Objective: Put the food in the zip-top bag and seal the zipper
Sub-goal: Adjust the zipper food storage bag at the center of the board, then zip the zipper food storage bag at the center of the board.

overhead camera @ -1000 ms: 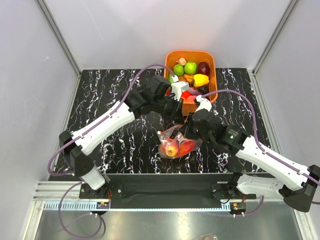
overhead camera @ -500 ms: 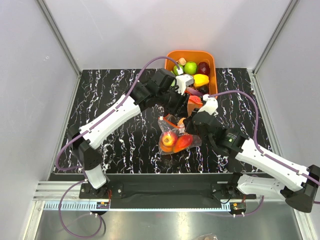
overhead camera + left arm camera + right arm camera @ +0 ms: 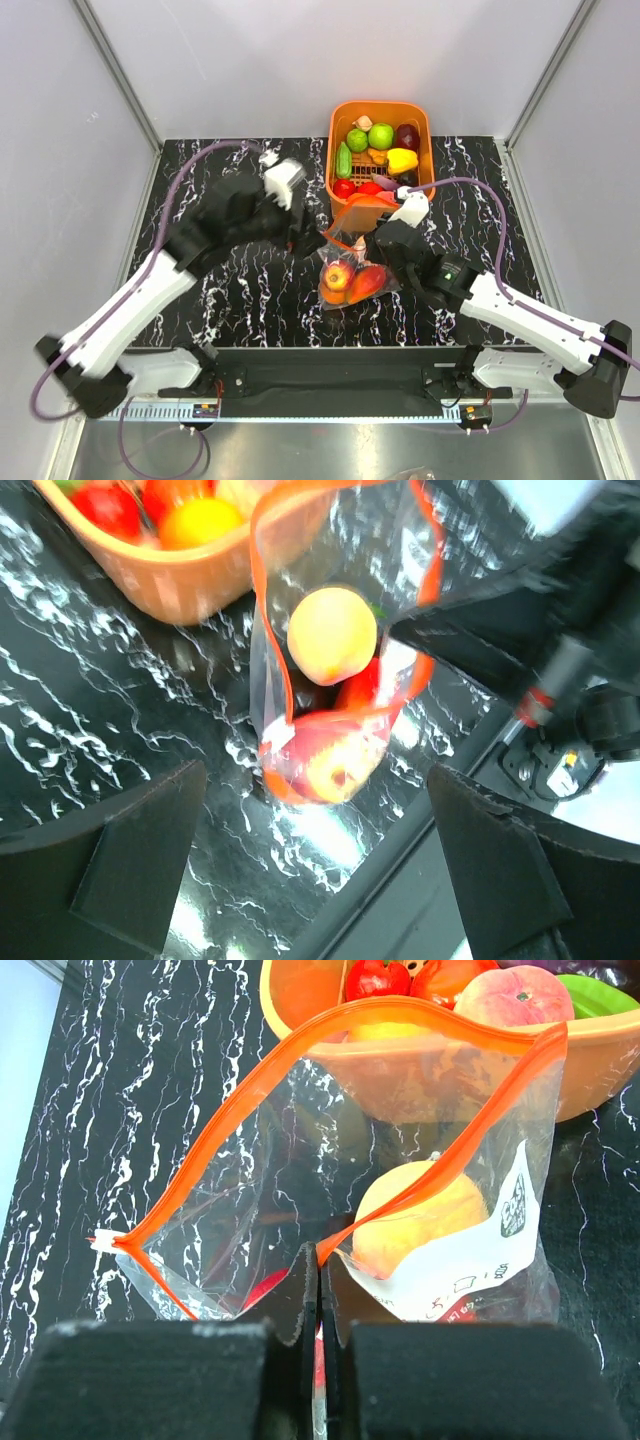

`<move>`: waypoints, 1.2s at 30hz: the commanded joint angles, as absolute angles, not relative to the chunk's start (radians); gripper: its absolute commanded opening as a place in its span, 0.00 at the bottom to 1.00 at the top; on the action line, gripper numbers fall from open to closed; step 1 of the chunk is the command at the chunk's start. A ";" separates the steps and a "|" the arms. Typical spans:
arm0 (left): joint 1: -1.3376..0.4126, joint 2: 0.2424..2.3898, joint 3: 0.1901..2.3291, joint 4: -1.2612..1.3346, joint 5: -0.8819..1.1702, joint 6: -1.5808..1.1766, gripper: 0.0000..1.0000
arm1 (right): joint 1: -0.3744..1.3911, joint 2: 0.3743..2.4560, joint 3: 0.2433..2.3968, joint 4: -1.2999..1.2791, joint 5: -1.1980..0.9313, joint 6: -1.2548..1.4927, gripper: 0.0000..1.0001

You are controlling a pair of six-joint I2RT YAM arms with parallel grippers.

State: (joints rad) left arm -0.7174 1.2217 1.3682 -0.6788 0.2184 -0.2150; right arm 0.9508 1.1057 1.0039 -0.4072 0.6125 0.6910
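Note:
The zip-top bag point(image 3: 350, 272) lies on the black marbled table just in front of the orange basket, its mouth held open. Inside it is food: a yellow-peach piece point(image 3: 332, 635), a red-yellow apple point(image 3: 325, 767) and a red piece point(image 3: 368, 285). My right gripper point(image 3: 320, 1260) is shut on the near lip of the orange zipper point(image 3: 400, 1010) and shows in the top view as the right gripper point(image 3: 372, 240). The left gripper point(image 3: 320, 880) is open and empty, above the table left of the bag; in the top view the left gripper point(image 3: 303, 238) is apart from the bag.
The orange basket point(image 3: 338, 140) at the back of the table holds several more toy fruits and vegetables, among them green apples point(image 3: 380, 135) and a yellow pepper point(image 3: 402, 159). White walls enclose the table. A metal rail point(image 3: 330, 378) runs along the near edge.
My left gripper went from shut to wide open and swung left, away from the basket and the bag's mouth. The right gripper kept its hold on the bag's lip.

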 commanded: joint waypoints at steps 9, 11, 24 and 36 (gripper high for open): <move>-0.709 0.943 0.981 -0.326 0.216 -0.261 0.87 | 0.934 1.114 1.049 -0.344 0.655 0.649 0.00; -0.707 0.942 0.930 -0.244 0.224 -0.303 0.81 | 0.933 1.114 1.054 -0.347 0.655 0.641 0.00; -0.669 1.037 0.750 0.216 0.204 -0.373 0.60 | 0.931 1.115 1.069 -0.368 0.623 0.620 0.00; -0.661 1.111 0.759 0.212 0.250 -0.371 0.57 | 0.931 1.121 1.068 -0.356 0.621 0.620 0.00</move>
State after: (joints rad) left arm -0.6678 1.1030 0.7570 0.1257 0.2188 -0.3676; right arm 0.9398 1.1149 1.0206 -0.3935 0.6071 0.6319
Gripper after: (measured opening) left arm 0.572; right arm 0.012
